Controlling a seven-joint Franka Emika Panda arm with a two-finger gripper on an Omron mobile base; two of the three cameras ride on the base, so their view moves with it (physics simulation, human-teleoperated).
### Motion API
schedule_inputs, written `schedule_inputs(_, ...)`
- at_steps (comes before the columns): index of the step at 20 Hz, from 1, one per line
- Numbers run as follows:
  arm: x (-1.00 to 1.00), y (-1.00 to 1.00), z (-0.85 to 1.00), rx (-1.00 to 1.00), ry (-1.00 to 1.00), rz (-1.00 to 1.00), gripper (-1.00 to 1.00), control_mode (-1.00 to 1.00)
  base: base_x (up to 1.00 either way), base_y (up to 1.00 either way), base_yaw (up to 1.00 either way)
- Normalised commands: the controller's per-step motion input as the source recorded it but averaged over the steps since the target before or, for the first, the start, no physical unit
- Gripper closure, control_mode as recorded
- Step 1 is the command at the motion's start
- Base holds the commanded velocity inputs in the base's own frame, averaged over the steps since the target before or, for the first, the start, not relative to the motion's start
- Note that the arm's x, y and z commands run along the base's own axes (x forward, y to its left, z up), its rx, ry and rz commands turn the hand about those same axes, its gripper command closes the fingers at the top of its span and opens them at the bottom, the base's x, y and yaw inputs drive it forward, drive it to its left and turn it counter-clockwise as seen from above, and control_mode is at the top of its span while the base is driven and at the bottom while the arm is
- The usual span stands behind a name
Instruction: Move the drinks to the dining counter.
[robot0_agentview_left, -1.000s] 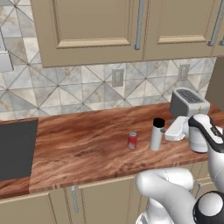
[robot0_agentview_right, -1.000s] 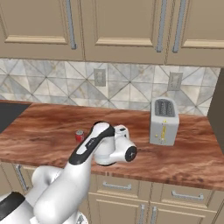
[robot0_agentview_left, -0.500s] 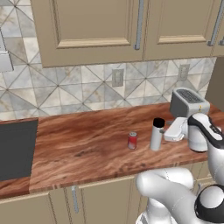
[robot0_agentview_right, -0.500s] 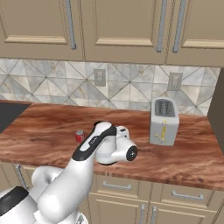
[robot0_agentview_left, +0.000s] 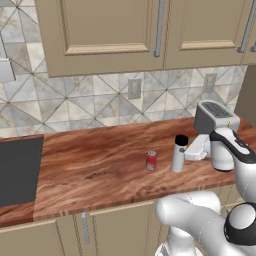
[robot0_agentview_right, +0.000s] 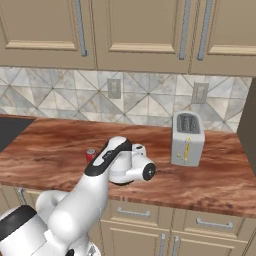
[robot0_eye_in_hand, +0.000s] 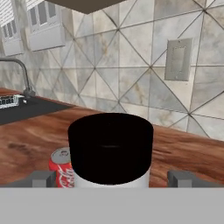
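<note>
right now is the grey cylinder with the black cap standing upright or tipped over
Upright. The grey cylinder stands on its base on the wood counter, black cap on top, beside the red can.

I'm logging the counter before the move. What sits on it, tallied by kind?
Can: 1
Capped cylinder: 1
Toaster: 1
Total: 3
</note>
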Motion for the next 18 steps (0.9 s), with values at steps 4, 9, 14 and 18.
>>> schedule_inputs(4, 0.00, 0.06, -0.07, 0.00, 0.07, 0.00, -1.00, -1.00, 0.00, 0.00, 0.00)
schedule_inputs(9, 0.00, 0.13, -0.09, 0.00, 0.06, 0.00, -1.00, -1.00, 0.00, 0.00, 0.00)
schedule_inputs(14, 0.00, 0.10, -0.05, 0.00, 0.05, 0.00, -1.00, -1.00, 0.00, 0.00, 0.00)
schedule_inputs(18, 0.01, 0.01, 0.00, 0.00, 0.01, 0.00, 1.00, -1.00, 0.00, 0.00, 0.00)
